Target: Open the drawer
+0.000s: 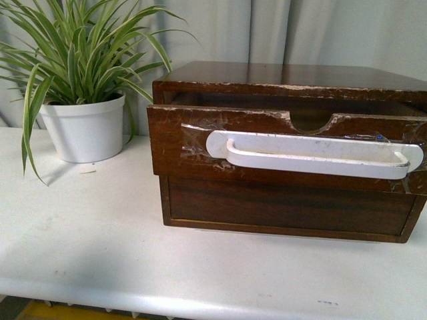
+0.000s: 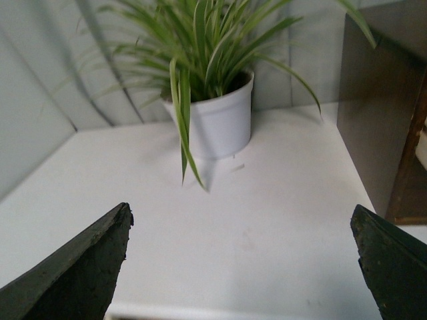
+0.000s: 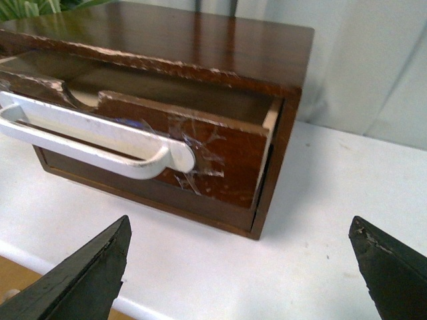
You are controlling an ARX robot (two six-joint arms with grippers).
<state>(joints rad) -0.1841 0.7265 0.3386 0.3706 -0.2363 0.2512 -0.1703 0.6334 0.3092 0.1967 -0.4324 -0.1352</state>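
Observation:
The drawer (image 1: 193,143) is the upper one of a dark brown wooden cabinet (image 1: 287,73). Its front has chipped edges, a half-round notch (image 1: 312,120) and a long white handle (image 1: 313,155) held by clear tape. It stands pulled out a little from the cabinet. In the right wrist view the drawer (image 3: 227,150) and its handle (image 3: 93,137) lie beyond my open, empty right gripper (image 3: 240,230), apart from it. My left gripper (image 2: 241,217) is open and empty over the table, with the cabinet's side (image 2: 377,113) beside it. Neither arm shows in the front view.
A plain lower drawer without a handle (image 1: 287,210) sits under the pulled one. A spider plant in a white pot (image 1: 83,127) stands at the cabinet's left on the white table (image 1: 100,253); the plant also shows in the left wrist view (image 2: 217,120). Grey curtains hang behind.

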